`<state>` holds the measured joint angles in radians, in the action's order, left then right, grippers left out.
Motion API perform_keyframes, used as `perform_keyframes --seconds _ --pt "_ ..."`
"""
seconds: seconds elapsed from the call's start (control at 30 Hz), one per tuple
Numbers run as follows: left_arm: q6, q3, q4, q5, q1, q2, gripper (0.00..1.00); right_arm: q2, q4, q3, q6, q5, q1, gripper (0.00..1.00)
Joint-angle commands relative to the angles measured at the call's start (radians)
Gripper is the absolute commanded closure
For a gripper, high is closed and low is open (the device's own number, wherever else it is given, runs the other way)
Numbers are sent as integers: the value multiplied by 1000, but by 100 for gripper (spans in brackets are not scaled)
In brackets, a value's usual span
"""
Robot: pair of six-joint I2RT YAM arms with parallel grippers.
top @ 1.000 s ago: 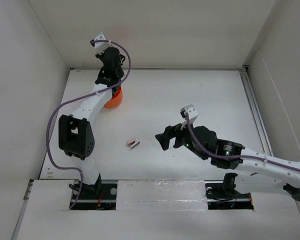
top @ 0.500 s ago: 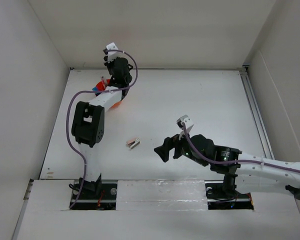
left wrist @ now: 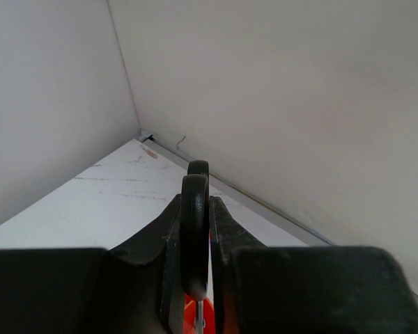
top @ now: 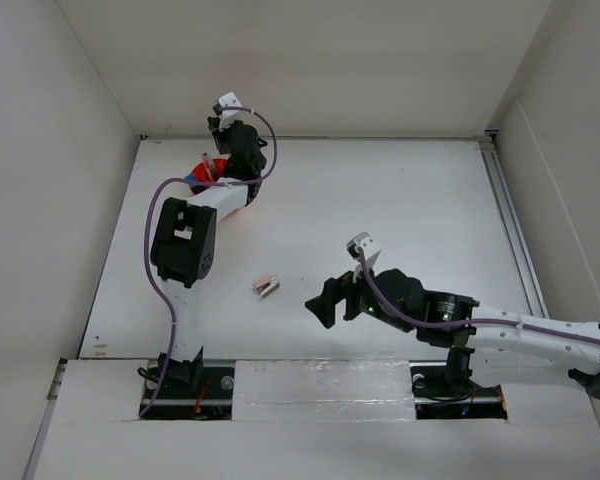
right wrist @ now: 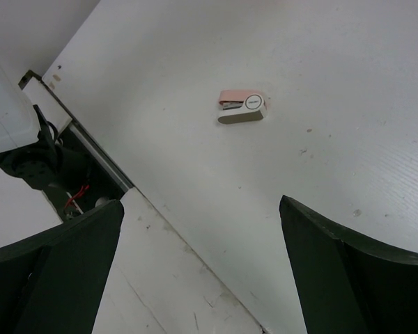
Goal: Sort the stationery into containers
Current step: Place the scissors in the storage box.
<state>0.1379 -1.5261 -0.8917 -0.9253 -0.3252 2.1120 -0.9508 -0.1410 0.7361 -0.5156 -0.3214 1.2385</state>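
Observation:
My left gripper [top: 232, 163] hangs over the orange tub [top: 206, 172] at the back left of the table, shut on the black scissors handle [left wrist: 194, 209]. The handle loops stand upright between the jaws, and the blade points down toward the tub [left wrist: 189, 316]. A blue cap [top: 192, 181] shows in the tub. The small beige-silver stapler [top: 267, 286] lies alone on the table's near middle, also seen from the right wrist as the stapler [right wrist: 242, 108]. My right gripper [top: 325, 300] hovers just right of it, wide open and holding nothing, as the right gripper [right wrist: 200, 209] shows.
White walls [left wrist: 279, 83] close in the back and both sides. The tub sits near the back left corner. A dark slot with cables [right wrist: 70, 174] runs along the table's near edge by the arm bases.
The left arm has come down and shifted slightly right, uncovering the tub's left side. The right gripper has moved left and nearer, closer to the stapler.

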Motion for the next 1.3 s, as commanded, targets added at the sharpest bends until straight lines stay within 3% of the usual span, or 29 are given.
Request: perform_keyframes --seconds 0.0,0.33,1.27 --pt "23 6 -101 -24 15 3 100 6 61 -6 12 21 6 0" --pt "5 18 -131 -47 25 32 100 -8 80 -27 12 30 6 0" --pt "-118 90 -23 -44 -6 -7 100 14 89 -64 3 30 6 0"
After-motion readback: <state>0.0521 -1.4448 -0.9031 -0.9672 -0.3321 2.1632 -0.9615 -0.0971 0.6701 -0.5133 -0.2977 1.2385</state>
